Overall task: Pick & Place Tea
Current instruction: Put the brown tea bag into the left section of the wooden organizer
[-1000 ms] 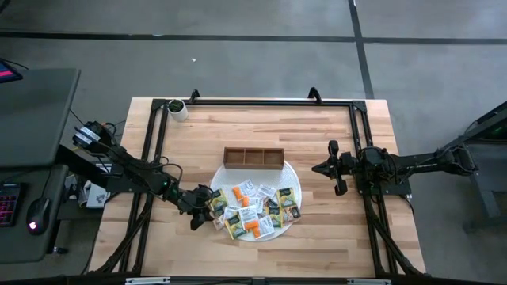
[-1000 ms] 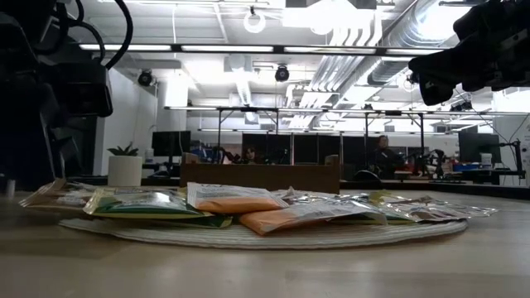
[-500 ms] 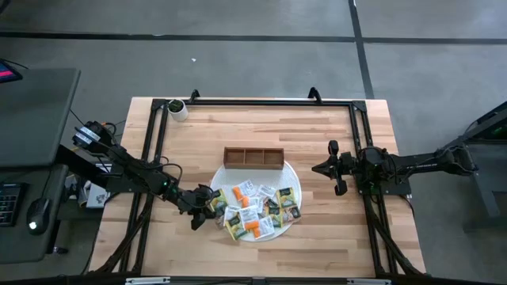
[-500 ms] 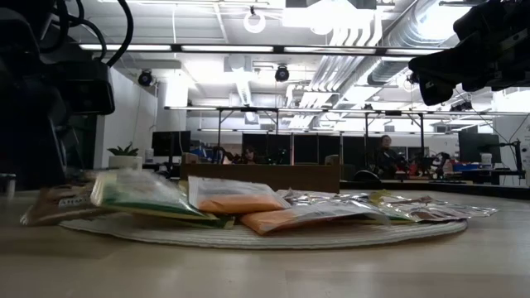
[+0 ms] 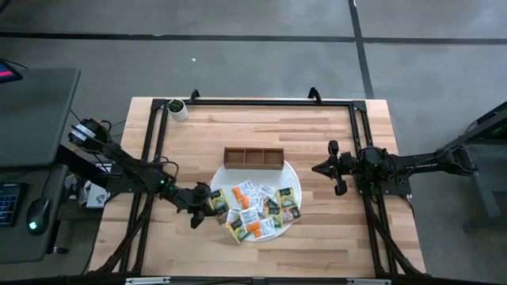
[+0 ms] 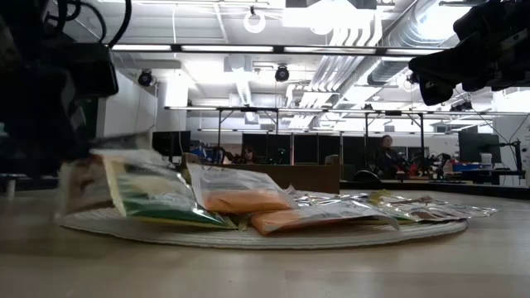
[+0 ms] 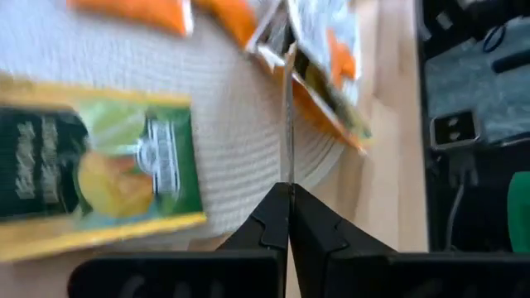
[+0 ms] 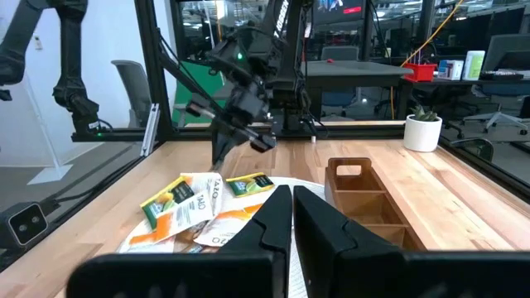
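Two dark jointed arms, black cables, green indicator lights.

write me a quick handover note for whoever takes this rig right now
Left end effector: shut on the edge of one tea packet at the mat's left rim, packet pinched edge-on.
Right end effector: shut, holding nothing, waiting above the table to the right of the mat.
Other tea packets: in a loose pile on the mat.
Wooden tray: behind the mat, none of its three compartments visibly holding tea.
Done: one packet gripped.
Left: carry it to the tray, then the others.
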`<state>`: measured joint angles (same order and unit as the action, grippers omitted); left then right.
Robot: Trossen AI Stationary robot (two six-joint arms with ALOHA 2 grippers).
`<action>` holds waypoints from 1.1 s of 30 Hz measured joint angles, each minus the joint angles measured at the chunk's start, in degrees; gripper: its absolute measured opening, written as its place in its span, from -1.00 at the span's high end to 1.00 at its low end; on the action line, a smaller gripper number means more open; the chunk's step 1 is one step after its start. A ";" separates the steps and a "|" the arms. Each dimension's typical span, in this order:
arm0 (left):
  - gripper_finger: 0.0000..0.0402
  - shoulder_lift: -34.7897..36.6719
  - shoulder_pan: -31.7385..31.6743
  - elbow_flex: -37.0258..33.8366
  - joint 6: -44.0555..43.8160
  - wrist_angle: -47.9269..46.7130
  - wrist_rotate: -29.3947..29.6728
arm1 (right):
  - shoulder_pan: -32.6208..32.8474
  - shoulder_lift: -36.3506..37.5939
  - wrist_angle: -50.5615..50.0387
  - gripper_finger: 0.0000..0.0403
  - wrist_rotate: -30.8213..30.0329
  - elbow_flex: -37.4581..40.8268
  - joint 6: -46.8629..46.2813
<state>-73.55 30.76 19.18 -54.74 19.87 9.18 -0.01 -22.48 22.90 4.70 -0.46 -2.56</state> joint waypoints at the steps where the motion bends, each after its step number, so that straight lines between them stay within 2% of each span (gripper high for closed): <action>1: 1.00 1.39 0.00 0.02 0.42 -1.12 1.02 | 0.00 0.00 0.00 0.94 -0.01 -0.01 -0.01; 5: 1.00 8.32 -0.02 0.19 2.55 -8.21 5.04 | 0.00 0.00 0.00 0.94 -0.01 -0.01 0.01; 8: 1.00 13.74 -0.04 2.37 6.03 -18.53 7.13 | 0.01 0.00 0.00 0.94 0.01 -0.01 0.00; 12: 1.00 19.38 -0.74 7.70 11.54 -34.29 7.75 | 0.02 0.00 -0.01 0.94 -0.01 0.00 0.01; 16: 1.00 21.99 -3.97 15.09 19.22 -49.00 7.90 | 0.02 0.00 0.00 0.94 0.00 0.01 0.01; 20: 1.00 21.84 -8.44 22.68 28.79 -59.91 7.90 | 0.02 0.00 0.00 0.94 0.01 0.00 0.00; 24: 1.00 20.57 -13.28 28.67 37.49 -65.34 8.21 | 0.02 0.00 0.00 0.94 0.01 0.01 0.01; 29: 1.00 18.22 -19.31 33.43 50.31 -67.68 8.34 | 0.00 0.00 0.00 0.94 0.01 0.01 -0.01; 33: 1.00 14.13 -25.14 36.41 60.51 -68.70 5.83 | 0.00 0.00 -0.02 0.94 0.01 -0.01 0.01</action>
<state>-59.42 5.62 55.59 5.77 -48.83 15.00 -0.01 -22.48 22.87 4.71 -0.47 -2.55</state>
